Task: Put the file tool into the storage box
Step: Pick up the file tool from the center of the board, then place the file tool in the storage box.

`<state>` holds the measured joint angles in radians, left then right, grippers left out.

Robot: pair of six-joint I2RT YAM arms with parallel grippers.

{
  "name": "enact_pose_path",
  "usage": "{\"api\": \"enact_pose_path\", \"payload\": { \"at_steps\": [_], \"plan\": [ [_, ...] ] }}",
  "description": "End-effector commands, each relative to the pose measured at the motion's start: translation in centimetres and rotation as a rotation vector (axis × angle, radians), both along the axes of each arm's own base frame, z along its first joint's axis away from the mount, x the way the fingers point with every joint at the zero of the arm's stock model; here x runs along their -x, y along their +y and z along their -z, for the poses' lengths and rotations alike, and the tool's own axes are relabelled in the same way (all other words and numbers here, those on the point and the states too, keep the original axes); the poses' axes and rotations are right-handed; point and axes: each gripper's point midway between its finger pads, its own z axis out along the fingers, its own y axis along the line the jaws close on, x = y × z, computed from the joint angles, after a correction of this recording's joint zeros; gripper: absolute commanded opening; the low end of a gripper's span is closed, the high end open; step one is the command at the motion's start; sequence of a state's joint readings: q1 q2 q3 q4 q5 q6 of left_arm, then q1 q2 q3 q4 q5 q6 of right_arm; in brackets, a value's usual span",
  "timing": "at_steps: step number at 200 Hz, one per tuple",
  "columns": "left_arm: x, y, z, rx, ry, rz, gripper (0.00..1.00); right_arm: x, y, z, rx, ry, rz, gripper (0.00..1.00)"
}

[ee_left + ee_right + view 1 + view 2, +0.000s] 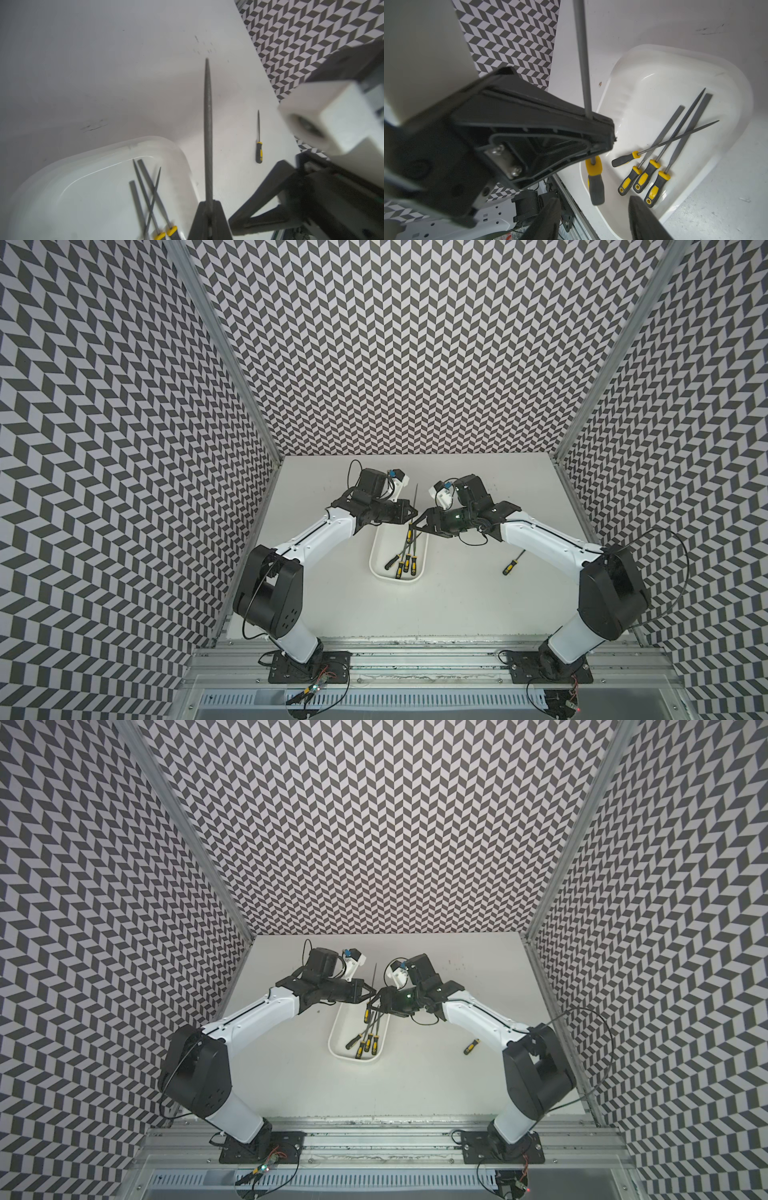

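Now | left gripper (208,209) clamped on file tool (207,124) shaft | right gripper (593,207) spread, empty | risk: tool pivoted by heavy handle, landed on storage box (675,52) rim.

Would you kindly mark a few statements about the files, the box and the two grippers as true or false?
1. The left gripper is shut on the metal shaft of a file. True.
2. The right gripper is clamped on that file's handle. False: its jaws stand open, and neither finger touches the handle.
3. The storage box holds four files. True.
4. No file lies on the table outside the box. False: a loose file lies on the table beside the right arm.
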<state>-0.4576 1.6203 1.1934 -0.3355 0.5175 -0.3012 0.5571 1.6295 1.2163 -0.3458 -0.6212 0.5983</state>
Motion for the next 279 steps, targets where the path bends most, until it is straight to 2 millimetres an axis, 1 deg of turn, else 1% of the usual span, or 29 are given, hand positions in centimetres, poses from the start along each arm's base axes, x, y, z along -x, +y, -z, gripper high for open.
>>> {"api": "enact_pose_path", "payload": {
  "at_steps": [1, 33, 58, 84, 119, 180, 211, 221, 227, 243, 250, 256, 268, 279],
  "plan": [
    [1.1, 2.9, 2.1, -0.152, -0.009, -0.042, 0.0, -1.2, -1.6, -1.4, 0.032, -0.077, 0.046, 0.59],
    [2.1, 4.5, 5.1, -0.251, 0.035, -0.063, 0.01, -1.4, -2.8, -0.6, 0.033, -0.044, 0.065, 0.59],
    [2.7, 5.5, 7.1, -0.339, 0.05, -0.083, 0.01, -1.6, -3.4, -0.3, 0.025, -0.034, 0.072, 0.58],
    [2.6, 6.2, 8.0, -0.417, 0.019, -0.111, 0.01, -1.4, -3.8, -0.3, 0.007, -0.024, 0.075, 0.58],
    [2.6, 6.6, 9.8, -0.507, 0.009, -0.114, 0.01, -1.3, -4.5, -0.2, 0.0, -0.019, 0.082, 0.57],
    [2.5, 7.1, 13.0, -0.591, 0.057, -0.116, 0.02, -1.1, -6.0, 0.1, -0.005, -0.008, 0.108, 0.57],
    [2.7, 7.1, 13.7, -0.602, 0.079, -0.114, 0.03, -1.2, -6.6, 0.0, -0.007, -0.008, 0.122, 0.57],
    [2.8, 6.9, 13.7, -0.595, 0.086, -0.111, 0.06, -1.2, -6.7, -0.1, -0.006, -0.012, 0.124, 0.57],
    [2.9, 6.8, 13.6, -0.588, 0.091, -0.108, 0.1, -1.2, -6.8, 0.0, -0.008, -0.009, 0.123, 0.57],
    [3.0, 6.7, 13.4, -0.585, 0.099, -0.109, 0.24, -1.2, -6.9, 0.0, -0.009, -0.009, 0.123, 0.56],
    [2.9, 6.6, 13.1, -0.581, 0.099, -0.113, 0.34, -1.2, -6.9, 0.0, -0.007, -0.01, 0.125, 0.56],
    [2.8, 6.5, 12.7, -0.575, 0.095, -0.115, 0.39, -1.2, -6.9, -0.1, -0.009, -0.011, 0.124, 0.57],
    [2.7, 6.3, 11.7, -0.555, 0.081, -0.12, 0.42, -1.2, -7.1, 0.1, -0.001, -0.009, 0.131, 0.56],
    [2.4, 6.0, 10.7, -0.537, 0.066, -0.122, 0.42, -1.4, -7.5, 0.2, 0.012, -0.006, 0.152, 0.56]
  ]
}}
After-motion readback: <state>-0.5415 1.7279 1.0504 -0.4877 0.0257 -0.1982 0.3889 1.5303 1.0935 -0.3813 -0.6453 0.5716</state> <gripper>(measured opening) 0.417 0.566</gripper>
